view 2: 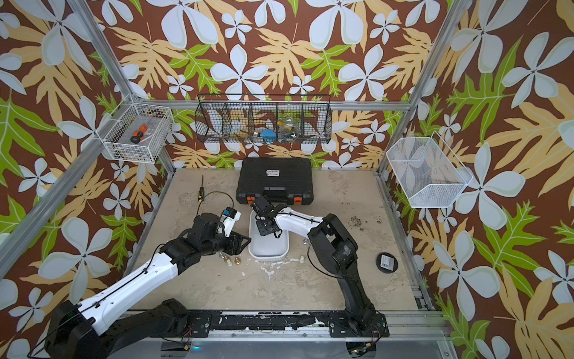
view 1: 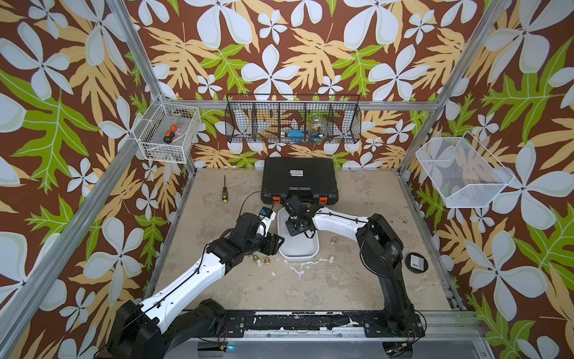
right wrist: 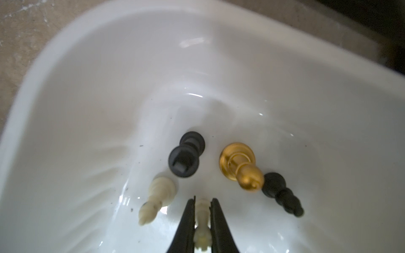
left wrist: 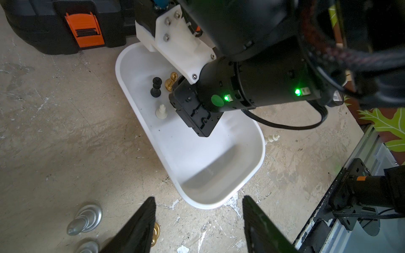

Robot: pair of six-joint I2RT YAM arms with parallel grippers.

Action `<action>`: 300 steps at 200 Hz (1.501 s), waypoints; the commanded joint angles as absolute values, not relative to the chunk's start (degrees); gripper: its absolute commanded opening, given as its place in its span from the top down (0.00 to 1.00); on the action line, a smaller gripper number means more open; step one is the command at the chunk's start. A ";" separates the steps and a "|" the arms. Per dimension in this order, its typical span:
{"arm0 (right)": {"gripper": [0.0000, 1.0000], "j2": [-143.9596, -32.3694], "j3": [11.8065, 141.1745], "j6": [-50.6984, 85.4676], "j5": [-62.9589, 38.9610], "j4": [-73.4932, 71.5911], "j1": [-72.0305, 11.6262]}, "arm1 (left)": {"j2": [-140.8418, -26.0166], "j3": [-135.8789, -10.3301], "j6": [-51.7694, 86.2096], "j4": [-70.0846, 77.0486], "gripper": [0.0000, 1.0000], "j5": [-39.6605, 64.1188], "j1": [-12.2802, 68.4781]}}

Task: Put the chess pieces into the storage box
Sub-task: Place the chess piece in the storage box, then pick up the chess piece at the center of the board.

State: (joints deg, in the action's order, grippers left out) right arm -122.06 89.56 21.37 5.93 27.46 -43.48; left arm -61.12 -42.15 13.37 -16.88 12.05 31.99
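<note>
1. Chess pieces (right wrist: 238, 164): four sit in the storage box (right wrist: 109, 65), and more wait outside.
2. Right gripper (right wrist: 202, 200) pinches a blurry cream one (right wrist: 202, 219) over the box, likely to drop it.
3. Left gripper (left wrist: 198, 198) is open and empty.

The box (view 1: 298, 256) sits mid-worktop (view 1: 357, 289), just before the case (view 1: 299, 180). Four pieces (right wrist: 184, 161) sit in its far end, beside the right gripper (right wrist: 203, 200), which has a fifth piece (right wrist: 201, 219) between its jaws. A cluster (view 1: 259, 259) stands left of the box's near end, by the left gripper (left wrist: 198, 198). Two more pieces (view 1: 334, 241) stand right of the box. A screwdriver (view 1: 223, 189) lies left of the case, and a disc (view 1: 417, 262) lies far right.
</note>
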 commanded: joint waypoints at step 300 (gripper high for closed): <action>0.67 -119.52 90.51 21.45 7.60 28.91 -43.64 | -61.13 -42.28 12.58 -16.00 0.35 12.26 31.90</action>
